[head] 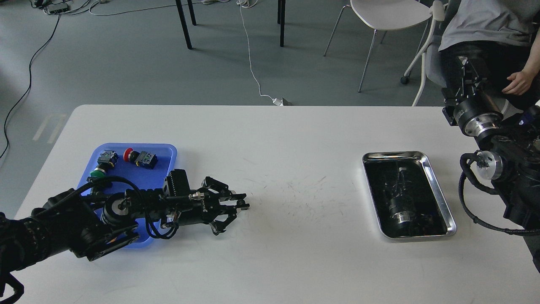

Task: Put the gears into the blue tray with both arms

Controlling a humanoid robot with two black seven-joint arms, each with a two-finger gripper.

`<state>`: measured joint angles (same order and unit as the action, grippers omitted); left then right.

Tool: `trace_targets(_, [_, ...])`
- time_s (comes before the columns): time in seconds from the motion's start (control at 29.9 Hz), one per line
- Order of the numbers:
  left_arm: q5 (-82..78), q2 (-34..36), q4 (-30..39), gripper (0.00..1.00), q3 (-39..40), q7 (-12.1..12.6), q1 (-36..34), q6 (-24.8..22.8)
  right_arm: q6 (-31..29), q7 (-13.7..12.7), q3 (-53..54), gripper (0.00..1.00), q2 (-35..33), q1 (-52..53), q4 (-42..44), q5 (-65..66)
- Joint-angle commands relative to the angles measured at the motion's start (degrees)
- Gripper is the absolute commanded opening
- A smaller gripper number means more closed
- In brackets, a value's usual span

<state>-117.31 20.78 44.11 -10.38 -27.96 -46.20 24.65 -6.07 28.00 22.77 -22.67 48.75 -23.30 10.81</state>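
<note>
The left hand (244, 206) lies low over the white worktop (270, 253), its fingers pinched together on a gear (243, 206), a tiny black speck right at the tips. Just behind that hand's wrist sits the blue tray (139, 175), with a red-capped switch (140, 158) and a green-capped switch (102, 165) in its far end. Well off to the right is a steel tray (443, 202). The right hand (468, 69) hangs past the worktop's far right edge, too dark to say if it's open or closed.
</note>
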Motion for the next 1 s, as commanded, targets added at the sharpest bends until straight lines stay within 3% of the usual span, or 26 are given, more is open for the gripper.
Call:
trace_targets(0.0, [-0.03,1.45,0.36,0.08,0.01,-0.04,-0.73,0.22,0.00,0.00,0.00,0.94,0.52,-0.67,0.01,0.00])
trace_targets(0.53, [0.06,17.71,3.00,0.09,-0.87,-0.04,-5.48,-0.21,-0.08,0.00,0.00,0.94,1.14,-1.03,0.01,0.00])
trace_targets(0.97, [0.24,23.60,0.28,0.09,-1.66,-0.04,-3.20,0.05,-0.26,0.00,0.00,0.95,1.14,-1.03,-0.08,0.00])
